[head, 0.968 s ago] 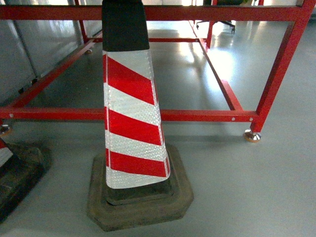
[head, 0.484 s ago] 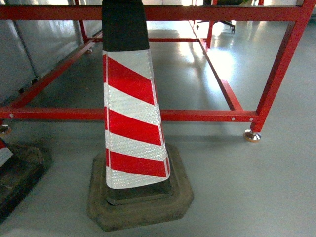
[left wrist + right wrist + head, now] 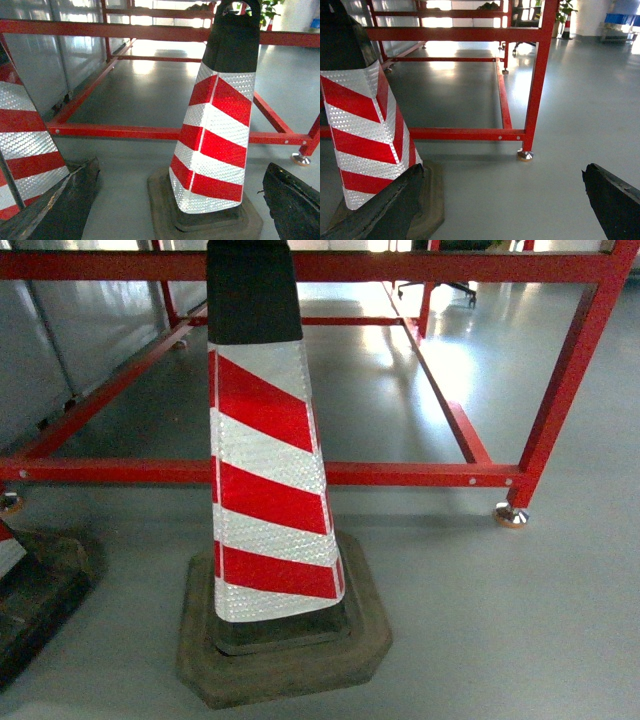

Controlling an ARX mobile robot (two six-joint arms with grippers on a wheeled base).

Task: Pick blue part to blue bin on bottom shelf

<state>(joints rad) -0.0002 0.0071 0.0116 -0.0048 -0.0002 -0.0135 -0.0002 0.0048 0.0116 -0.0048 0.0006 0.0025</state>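
Where I stand: a red-white striped cone [image 3: 265, 490] rises close in front on its dark base [image 3: 285, 660].
Behind: red frame [image 3: 400, 474] on the grey floor [image 3: 500, 620].
Left hand [image 3: 170, 210]: fingers [image 3: 65, 205] wide apart, holding nothing.
Right hand [image 3: 500, 210]: spread wide, holding nothing.
Blue part, bin, bottom shelf: not visible close by; something blue shows far back on the right.

Grey floor [image 3: 520, 620], striped cone [image 3: 268, 490] on it, red frame [image 3: 420, 474]
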